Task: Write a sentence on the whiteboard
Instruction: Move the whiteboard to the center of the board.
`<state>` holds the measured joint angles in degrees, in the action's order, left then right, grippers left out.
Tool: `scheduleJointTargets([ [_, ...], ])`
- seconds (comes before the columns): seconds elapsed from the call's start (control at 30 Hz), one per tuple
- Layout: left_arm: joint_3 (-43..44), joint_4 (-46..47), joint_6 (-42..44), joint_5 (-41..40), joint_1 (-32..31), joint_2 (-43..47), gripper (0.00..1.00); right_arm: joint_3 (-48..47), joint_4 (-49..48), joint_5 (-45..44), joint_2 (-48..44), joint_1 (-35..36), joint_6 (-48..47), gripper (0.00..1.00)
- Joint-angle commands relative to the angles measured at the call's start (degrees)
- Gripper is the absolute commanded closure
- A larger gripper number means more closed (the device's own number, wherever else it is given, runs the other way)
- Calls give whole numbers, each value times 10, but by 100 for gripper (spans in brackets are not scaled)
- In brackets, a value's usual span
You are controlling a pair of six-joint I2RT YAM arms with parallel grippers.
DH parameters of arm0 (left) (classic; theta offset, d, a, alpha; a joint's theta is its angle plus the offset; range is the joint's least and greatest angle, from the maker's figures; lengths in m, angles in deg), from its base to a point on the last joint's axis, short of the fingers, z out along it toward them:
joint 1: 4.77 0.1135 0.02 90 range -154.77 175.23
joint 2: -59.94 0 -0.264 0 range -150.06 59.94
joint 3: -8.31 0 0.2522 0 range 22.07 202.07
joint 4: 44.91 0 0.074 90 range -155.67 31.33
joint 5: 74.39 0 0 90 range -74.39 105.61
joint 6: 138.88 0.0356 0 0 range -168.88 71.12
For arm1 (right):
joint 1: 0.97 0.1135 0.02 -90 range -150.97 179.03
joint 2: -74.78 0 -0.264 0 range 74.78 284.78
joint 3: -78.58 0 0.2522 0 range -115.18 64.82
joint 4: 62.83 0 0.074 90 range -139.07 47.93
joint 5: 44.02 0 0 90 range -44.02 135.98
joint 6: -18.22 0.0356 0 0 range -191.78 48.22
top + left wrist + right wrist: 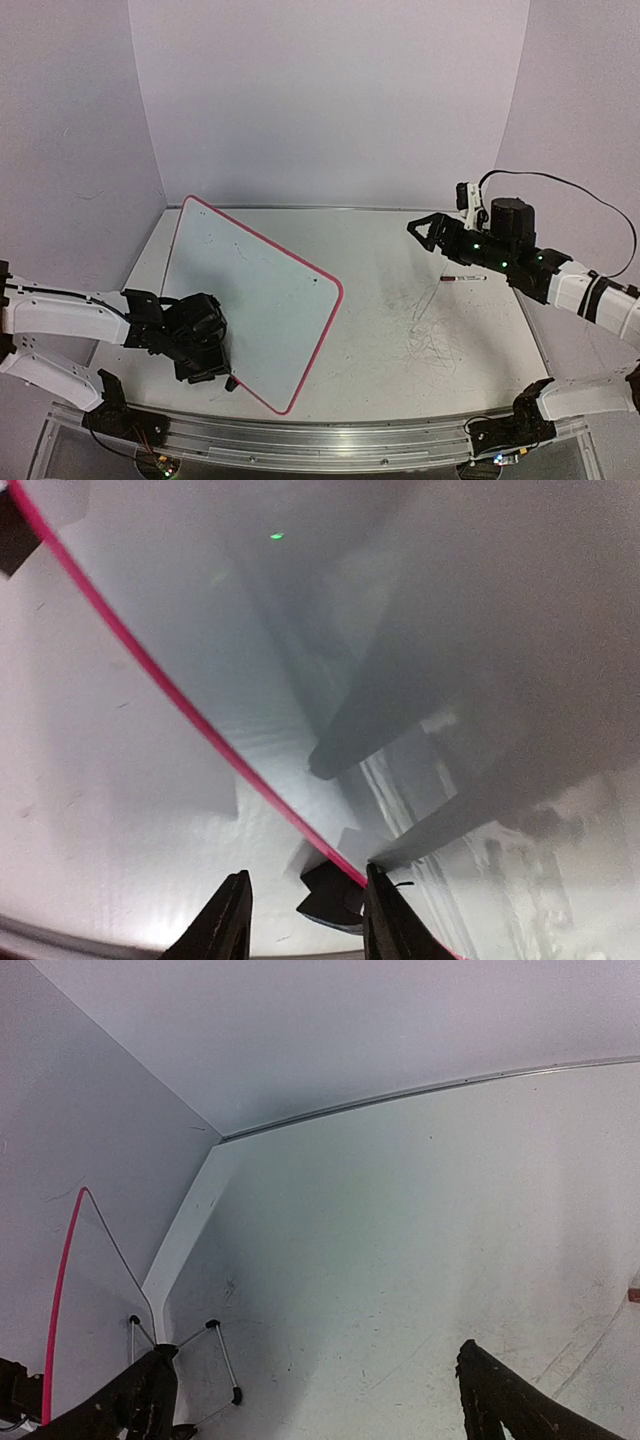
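The whiteboard (255, 295), white with a red-pink rim, stands tilted up on the left half of the table. A wire stand (215, 1360) props it from behind. No sentence shows on it; its face is blank apart from a few specks. My left gripper (218, 368) is at the board's near left edge. In the left wrist view its jaws (306, 875) stand apart, with the rim (180, 705) and a black clip (332, 895) between them. My right gripper (425, 232) is open and empty above the table at the right, as its wrist view (310, 1360) also shows.
A marker (465, 277) with a white body and a red end lies on the table below my right gripper. Faint grey scribbles (435, 340) mark the tabletop at the right. Walls close the back and both sides.
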<state>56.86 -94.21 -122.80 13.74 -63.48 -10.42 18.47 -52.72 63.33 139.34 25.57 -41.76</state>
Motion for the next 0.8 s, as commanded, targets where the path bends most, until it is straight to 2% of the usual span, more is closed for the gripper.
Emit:
scheduleJointTargets([
  [0.0,31,210,26,-43,3,-25,61,-13,-23,-10,8,9,-10,2],
  [0.27,69,275,56,-25,3,-104,61,-13,-19,-28,9,15,-4,2],
  [0.4,86,291,69,-17,2,-128,62,-22,11,-82,-12,15,-13,2],
  [0.53,71,292,74,-20,2,-114,62,-35,50,-144,-43,15,-44,2],
  [0.77,17,292,64,-6,2,-71,62,-50,53,-88,-25,40,-74,2],
])
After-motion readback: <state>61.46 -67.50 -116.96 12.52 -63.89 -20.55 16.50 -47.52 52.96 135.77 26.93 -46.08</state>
